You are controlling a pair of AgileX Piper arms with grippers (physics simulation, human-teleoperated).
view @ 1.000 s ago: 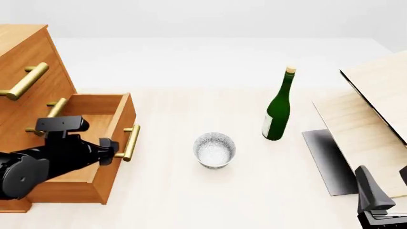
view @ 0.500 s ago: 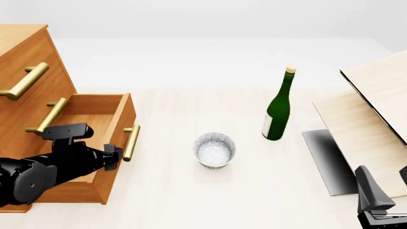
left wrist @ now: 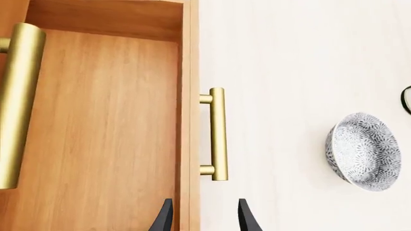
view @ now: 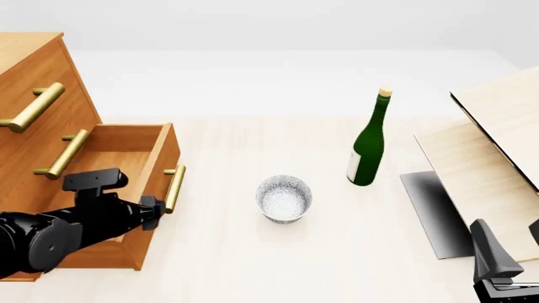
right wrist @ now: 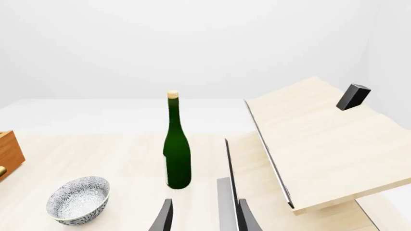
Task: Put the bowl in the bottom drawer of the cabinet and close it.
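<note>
The speckled bowl point(view: 284, 197) stands upright on the table, to the right of the cabinet point(view: 42, 69); it also shows in both wrist views point(left wrist: 364, 150) point(right wrist: 78, 199). The bottom drawer point(view: 160, 158) is pulled out and its inside point(left wrist: 96, 120) holds nothing. My left gripper point(view: 151, 213) is open just short of the drawer's brass handle point(view: 173, 188), apart from it. In its wrist view the left gripper point(left wrist: 203, 219) straddles the line of the drawer front, the handle point(left wrist: 218, 134) ahead. My right gripper point(view: 514, 243) sits open at the near right, its fingers point(right wrist: 203, 216) holding nothing.
A green wine bottle point(view: 368, 145) stands right of and behind the bowl, seen too from the right wrist point(right wrist: 176, 154). Pale wooden boards point(view: 497, 145) lean at the right over a dark grey sheet point(view: 430, 208). The two upper drawers are shut.
My left arm has edged closer to the drawer handle. The drawer, the bowl and the right arm have not moved.
</note>
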